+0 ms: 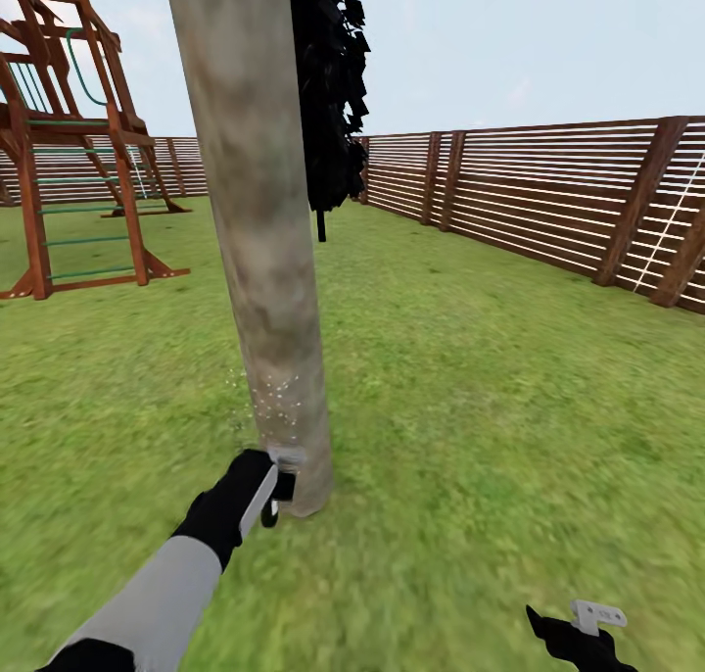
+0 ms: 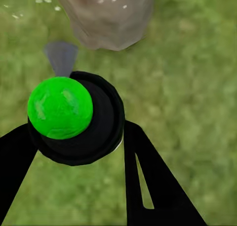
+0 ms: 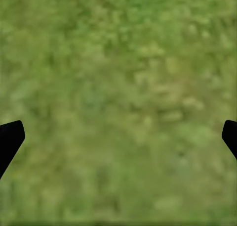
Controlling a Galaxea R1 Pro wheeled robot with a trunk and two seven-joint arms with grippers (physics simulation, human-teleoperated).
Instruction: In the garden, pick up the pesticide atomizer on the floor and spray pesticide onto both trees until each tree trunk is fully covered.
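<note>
While clamped between the two black fingers of the left gripper (image 2: 81, 137), sits the atomizer (image 2: 79, 118), seen end-on as a black round body with a bright green cap, held low and right beside the base of the tree trunk (image 1: 257, 231), presumably so the spray lands on bark rather than grass. Shows a scatter of whitish pesticide specks (image 1: 276, 398) on the lower trunk just above the gripper, which suggests spraying is under way at the foot first. Leaves most of the trunk higher up looking bare, though the blur makes that hard to confirm. Hangs idle, the right gripper (image 3: 118, 137), fingertips spread wide over plain grass (image 3: 123, 77), holding nothing, kept clear of the work. Stands beyond, a slatted fence (image 1: 548, 202) and a wooden play frame (image 1: 73, 153).
</note>
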